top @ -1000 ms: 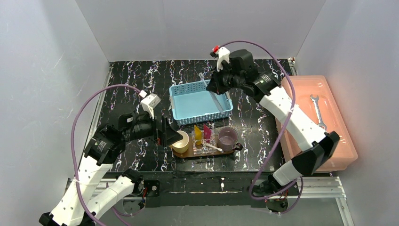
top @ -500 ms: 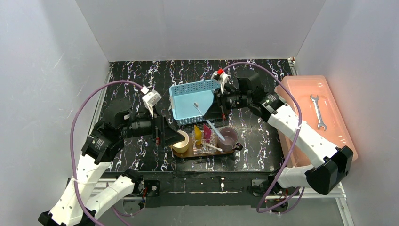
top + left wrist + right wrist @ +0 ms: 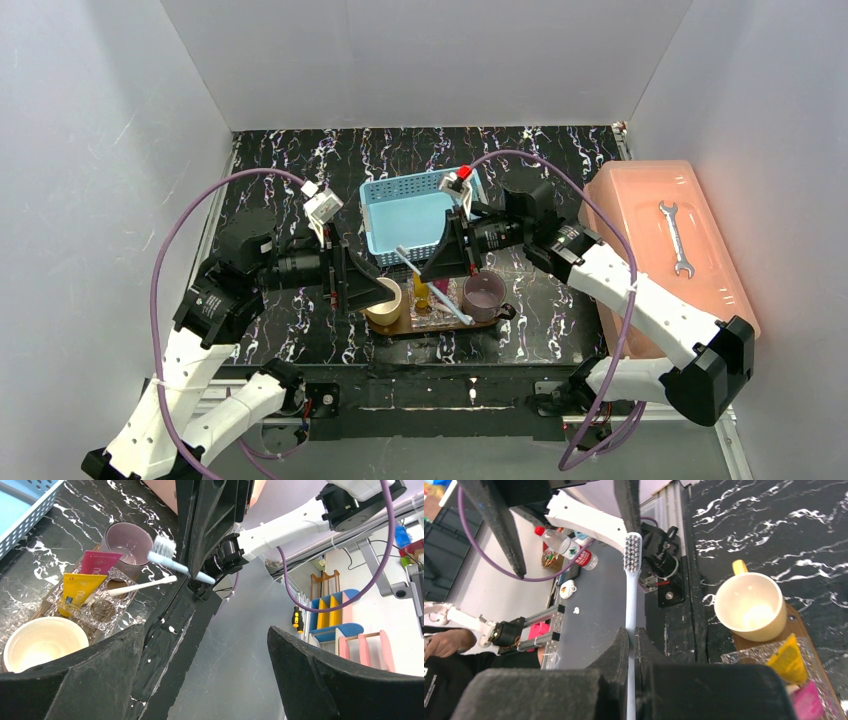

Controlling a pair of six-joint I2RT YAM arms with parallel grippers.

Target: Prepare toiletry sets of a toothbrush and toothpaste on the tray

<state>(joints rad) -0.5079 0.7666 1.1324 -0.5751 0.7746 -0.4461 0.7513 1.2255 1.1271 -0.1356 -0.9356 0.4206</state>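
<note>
Right gripper [image 3: 630, 636] is clamping a toothbrush [image 3: 630, 580] over the marbled table [image 3: 270, 190] (white walls [image 3: 420, 60] around); left gripper [image 3: 358, 285], tray's [image 3: 396, 328] nine o'clock, is gaping empty.

Looks down from high behind the near edge over the whole table [image 3: 280, 170]. Looks rightward, low and close, from left wrist; leftward, close, from right wrist. Shares cream cup [image 3: 383, 300] and yellow toothpaste [image 3: 421, 288] across all three.

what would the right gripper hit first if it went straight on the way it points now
Most likely the open left gripper. The right gripper, jaws shut on a pale-blue toothbrush, aims at it past the round cream cup, brush head leading. Depth is unclear; it might pass above.
</note>
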